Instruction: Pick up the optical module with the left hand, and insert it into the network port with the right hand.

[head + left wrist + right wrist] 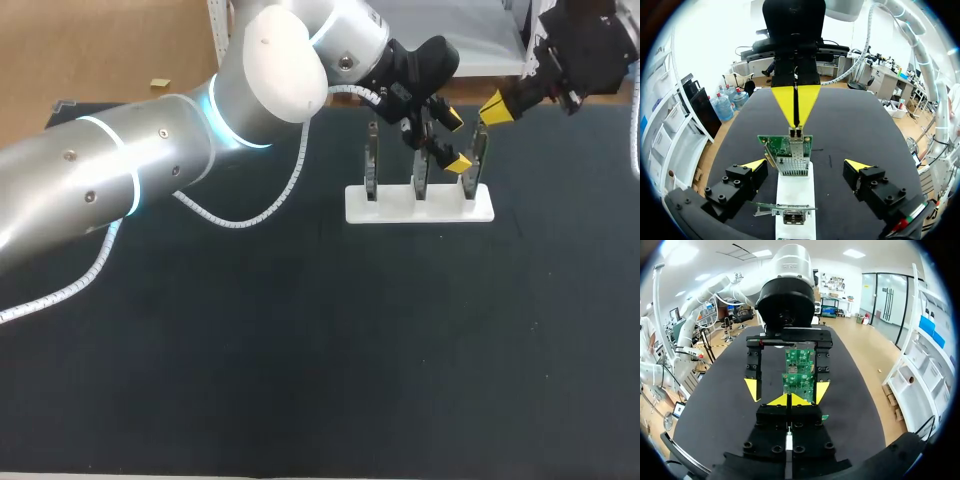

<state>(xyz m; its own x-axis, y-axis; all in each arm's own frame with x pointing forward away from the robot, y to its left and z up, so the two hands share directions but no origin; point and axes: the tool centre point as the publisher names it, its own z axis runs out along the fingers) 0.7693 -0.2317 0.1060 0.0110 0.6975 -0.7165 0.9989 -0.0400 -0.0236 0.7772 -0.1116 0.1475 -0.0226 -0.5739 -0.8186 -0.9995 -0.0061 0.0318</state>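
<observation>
The left pincer (806,164) is hanging with its two yellow tips spread wide and is holding nothing. The tips are standing on either side of the white stand (795,192), clear of it, just short of the green card (774,146) that is standing upright on the stand. A second card (785,206) is standing edge-on nearer the wrist, under the fingers.

The optical module (796,133) is sitting ahead of these fingers, at the top edge of the green card. Its end is showing at the mouth of the network port (792,160), a ribbed metal cage on that card. How deep the module is sitting cannot be told.

The right pincer (796,115) is coming down from the far side with its yellow tips pressed together into one point. That point is meeting the outer end of the module, and the tips are not pinching it.

In the head view a third card (371,165) is standing at the stand's far left end, and the stand is resting on the black table (300,350).
</observation>
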